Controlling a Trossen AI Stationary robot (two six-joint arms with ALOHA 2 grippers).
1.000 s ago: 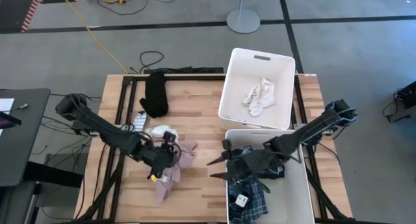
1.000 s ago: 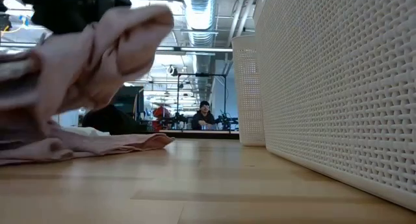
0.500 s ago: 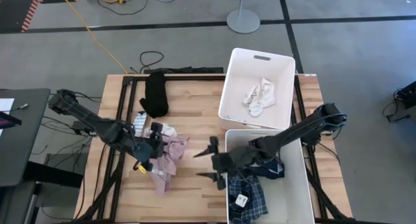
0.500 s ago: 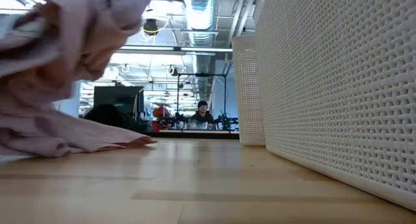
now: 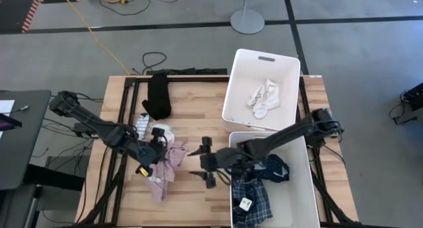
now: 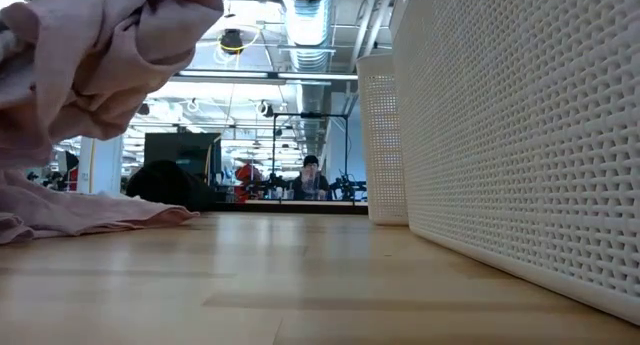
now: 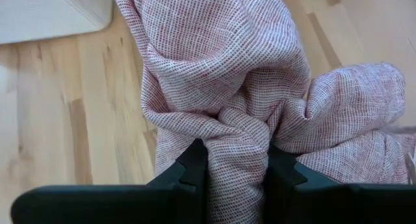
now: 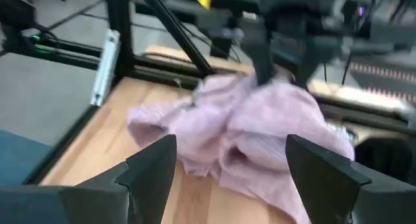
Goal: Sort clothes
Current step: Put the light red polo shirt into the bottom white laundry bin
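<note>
The pink piece [image 5: 168, 160] hangs bunched from my left gripper [image 5: 154, 152], which is shut on it left of the table's middle; the low view shows its raised part [image 6: 100, 55]. My right gripper [image 5: 203, 162] stands open just right of the pink piece [image 8: 240, 126], fingers level and pointing at it without touching. A black piece [image 5: 157, 96] lies flat at the far left. White and striped socks [image 5: 151, 129] lie beside the left arm. The blue plaid shirt [image 5: 252, 200] and the navy dotted piece [image 5: 275, 168] lie in the near bin. My left gripper pinches a bunched fold [image 7: 237, 146] of the pink piece between its two fingers [image 7: 193, 169], several layers gathered together. The fingers slant down from the table's left side. The cloth hangs slack below them, and its lower end [image 5: 158, 186] lies on the table.
A white bin [image 5: 232, 115] at the far right holds white socks [image 5: 264, 99]. The near white bin [image 5: 309, 188] stands at the right; its perforated wall [image 6: 520, 135] fills the low view's right side. Bare wood lies between the pink piece and the bins.
My right gripper has come out from over the near bin toward the table's left, down toward the pink piece, and has opened wider. My left gripper has risen and drawn toward the table's left edge, lifting the pink piece's upper part while its lower end stays on the table.
</note>
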